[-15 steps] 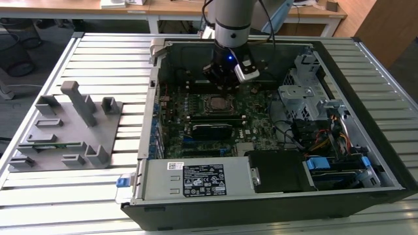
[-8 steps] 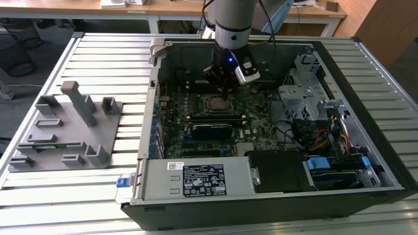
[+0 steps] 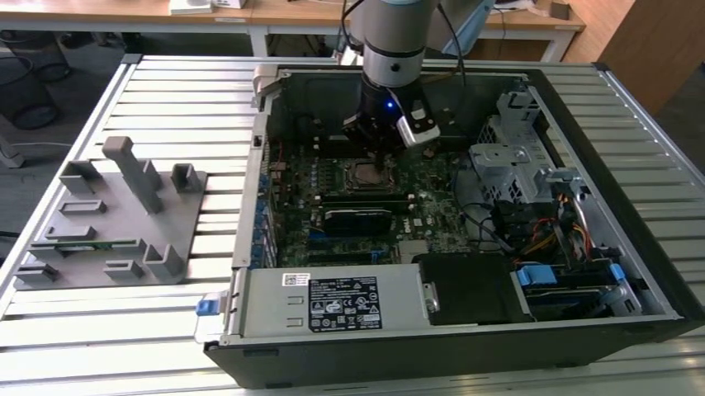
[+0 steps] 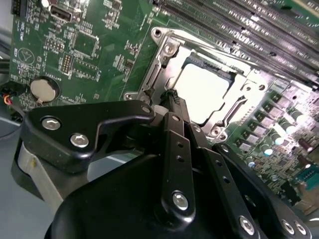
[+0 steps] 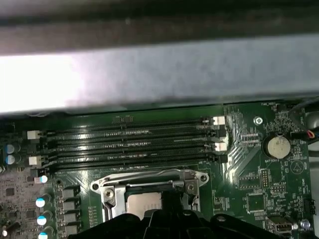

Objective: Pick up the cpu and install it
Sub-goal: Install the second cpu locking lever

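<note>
Gripper point(image 3: 379, 157) sits low over the socket point(image 3: 369, 175) at centre frame of the exterior view, inside the case point(image 3: 617, 107). In the second wrist view the cpu point(image 4: 202, 94) lies in the socket frame point(image 4: 164, 55), fingers point(image 4: 173, 107) drawn narrow together at its edge, seemingly holding nothing. Risks: chip seated askew bends the contacts; fingertip pressing or dragging scratches the lid or knocks the board point(image 4: 94, 45)

A black label point(image 3: 342, 304) with white print and symbols is seen on the grey power supply point(image 3: 270, 318), at six o'clock in the open computer case point(image 3: 650, 272). A small white sticker point(image 3: 295, 279) lies at its eleven o'clock. Fine white lettering is printed on the motherboard point(image 5: 244, 164) beside the coin cell point(image 5: 277, 146). None of it can be made out with certainty.
</note>
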### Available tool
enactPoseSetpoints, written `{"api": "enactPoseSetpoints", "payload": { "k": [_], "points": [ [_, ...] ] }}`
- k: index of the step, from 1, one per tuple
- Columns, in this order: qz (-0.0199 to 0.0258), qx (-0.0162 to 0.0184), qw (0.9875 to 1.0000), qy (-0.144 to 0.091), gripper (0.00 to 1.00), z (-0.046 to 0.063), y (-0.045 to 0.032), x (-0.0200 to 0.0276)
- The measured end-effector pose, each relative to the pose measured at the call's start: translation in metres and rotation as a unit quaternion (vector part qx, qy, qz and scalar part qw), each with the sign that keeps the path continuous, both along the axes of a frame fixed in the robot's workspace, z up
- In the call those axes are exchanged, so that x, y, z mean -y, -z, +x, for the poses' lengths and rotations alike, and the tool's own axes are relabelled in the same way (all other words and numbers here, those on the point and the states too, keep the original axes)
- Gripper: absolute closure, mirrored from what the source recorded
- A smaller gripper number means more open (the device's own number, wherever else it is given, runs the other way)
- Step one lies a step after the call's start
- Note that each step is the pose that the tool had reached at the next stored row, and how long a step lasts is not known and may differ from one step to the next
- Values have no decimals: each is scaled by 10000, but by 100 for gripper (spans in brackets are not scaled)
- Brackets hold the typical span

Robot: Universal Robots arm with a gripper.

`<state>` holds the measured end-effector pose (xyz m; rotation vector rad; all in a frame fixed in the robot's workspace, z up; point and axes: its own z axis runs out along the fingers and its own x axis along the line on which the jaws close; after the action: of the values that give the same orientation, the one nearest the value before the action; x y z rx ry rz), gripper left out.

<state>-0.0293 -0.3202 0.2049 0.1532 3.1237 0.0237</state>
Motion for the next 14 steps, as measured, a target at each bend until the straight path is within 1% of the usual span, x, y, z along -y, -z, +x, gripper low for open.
{"api": "enactPoseSetpoints", "payload": {
  "k": [3,6,11,14],
  "points": [
    [0,0,10000,0,89,0,0,23],
    [-1,0,10000,0,89,-1,-13,29],
    [0,0,10000,0,89,-1,-88,31],
    [0,0,10000,0,89,-1,-112,33]
  ]
}}
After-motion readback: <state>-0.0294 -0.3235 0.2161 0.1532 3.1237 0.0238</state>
